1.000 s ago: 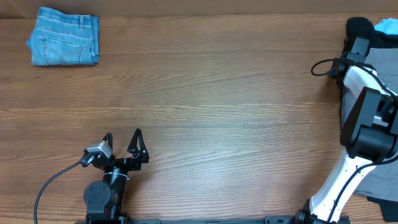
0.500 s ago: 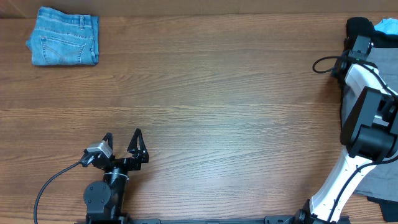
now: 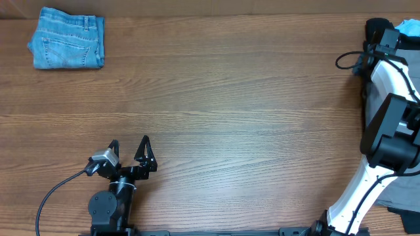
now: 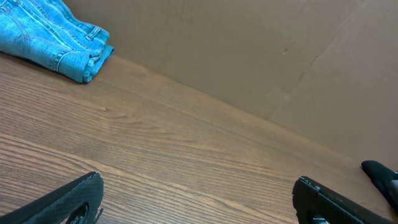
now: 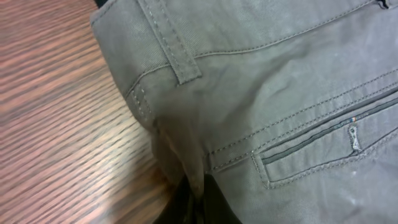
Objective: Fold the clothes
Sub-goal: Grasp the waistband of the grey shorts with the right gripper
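Note:
The clothes (image 5: 280, 81) are a grey woven garment with a belt loop, seams and a welt pocket, filling the right wrist view. My right gripper (image 5: 200, 194) is shut on a pinched fold of their edge, just above the wood. In the overhead view the grey clothes (image 3: 404, 65) lie at the table's far right edge, mostly hidden by the right arm (image 3: 388, 78). My left gripper (image 3: 128, 142) stands open at the front left, with only bare wood between its fingers (image 4: 81, 193).
Folded light-blue denim jeans (image 3: 67, 47) lie at the back left corner and show as the jeans (image 4: 53, 37) in the left wrist view. A black garment (image 3: 374, 26) and a light-blue piece (image 3: 410, 27) sit at the back right. A brown cardboard wall (image 4: 249, 56) backs the table.
My right gripper has shut on the grey cloth, and its wrist has risen a little. The left arm has not moved.

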Robot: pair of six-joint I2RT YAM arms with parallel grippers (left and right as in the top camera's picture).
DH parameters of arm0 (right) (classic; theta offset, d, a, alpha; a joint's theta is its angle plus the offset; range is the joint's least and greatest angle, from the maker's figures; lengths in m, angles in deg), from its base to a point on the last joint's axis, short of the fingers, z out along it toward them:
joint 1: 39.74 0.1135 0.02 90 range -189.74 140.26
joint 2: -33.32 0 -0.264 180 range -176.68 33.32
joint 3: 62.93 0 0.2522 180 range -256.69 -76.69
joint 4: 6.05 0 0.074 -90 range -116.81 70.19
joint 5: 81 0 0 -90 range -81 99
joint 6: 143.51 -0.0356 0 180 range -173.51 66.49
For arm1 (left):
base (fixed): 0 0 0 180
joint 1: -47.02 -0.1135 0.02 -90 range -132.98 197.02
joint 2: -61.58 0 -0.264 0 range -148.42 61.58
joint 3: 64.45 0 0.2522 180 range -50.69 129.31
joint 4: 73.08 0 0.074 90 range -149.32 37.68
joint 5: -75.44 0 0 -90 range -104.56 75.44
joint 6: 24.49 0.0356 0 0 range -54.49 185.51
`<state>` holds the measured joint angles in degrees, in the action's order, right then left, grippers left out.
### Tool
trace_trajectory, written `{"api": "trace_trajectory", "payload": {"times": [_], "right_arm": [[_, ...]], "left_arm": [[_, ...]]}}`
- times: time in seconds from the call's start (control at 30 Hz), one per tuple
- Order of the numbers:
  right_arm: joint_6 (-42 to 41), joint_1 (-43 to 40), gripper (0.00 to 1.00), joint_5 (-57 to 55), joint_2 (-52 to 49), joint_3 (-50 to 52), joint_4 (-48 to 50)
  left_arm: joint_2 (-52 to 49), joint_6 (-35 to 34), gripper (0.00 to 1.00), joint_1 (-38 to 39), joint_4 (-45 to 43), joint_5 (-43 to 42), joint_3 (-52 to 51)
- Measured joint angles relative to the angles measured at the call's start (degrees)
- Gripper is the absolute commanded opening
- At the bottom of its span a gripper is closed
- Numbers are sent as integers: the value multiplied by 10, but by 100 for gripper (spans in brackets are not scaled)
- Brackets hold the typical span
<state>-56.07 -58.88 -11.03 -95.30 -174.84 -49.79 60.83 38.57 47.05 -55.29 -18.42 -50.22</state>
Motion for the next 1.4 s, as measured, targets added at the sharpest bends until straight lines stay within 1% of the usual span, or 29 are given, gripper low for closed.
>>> {"api": "trace_trajectory", "payload": {"times": [0.03,0.1,0.37,0.67,0.77,0.87,0.9,0.93,0.97,1.0,1.03,1.07,1.1,1.23,1.27,1.33,1.4], "right_arm": [[-1,0,61,1,1,0,-1],[-4,0,84,8,3,0,-1],[-3,0,90,18,2,0,23],[2,0,90,18,-30,0,85],[9,1,82,11,-55,-1,102],[13,1,80,-6,-61,-3,106],[13,1,76,-10,-62,-4,106],[13,1,68,-13,-63,-5,106],[13,1,54,-17,-64,-5,106],[15,0,47,-23,-65,-5,106],[16,-1,43,-26,-66,-6,105],[13,-3,40,-30,-66,-7,103],[13,-7,40,-31,-66,-8,100],[14,-13,41,-25,-66,-12,92],[13,-14,37,-24,-66,-13,89],[13,-14,19,-24,-66,-15,85],[15,-16,10,-24,-66,-16,77]], "left_arm": [[0,0,100,0,0,0,0],[0,0,100,0,0,0,0],[0,0,100,0,0,0,0],[0,0,100,0,0,0,0],[0,0,100,0,0,0,0],[0,0,100,0,0,0,0],[0,0,100,0,0,0,0],[0,0,100,0,0,0,0],[0,0,100,0,0,0,0],[0,0,100,0,0,0,0],[0,0,100,0,0,0,0],[0,0,100,0,0,0,0],[0,0,100,0,0,0,0],[0,0,100,0,0,0,0],[0,0,100,0,0,0,0],[0,0,100,0,0,0,0],[0,0,100,0,0,0,0]]}}
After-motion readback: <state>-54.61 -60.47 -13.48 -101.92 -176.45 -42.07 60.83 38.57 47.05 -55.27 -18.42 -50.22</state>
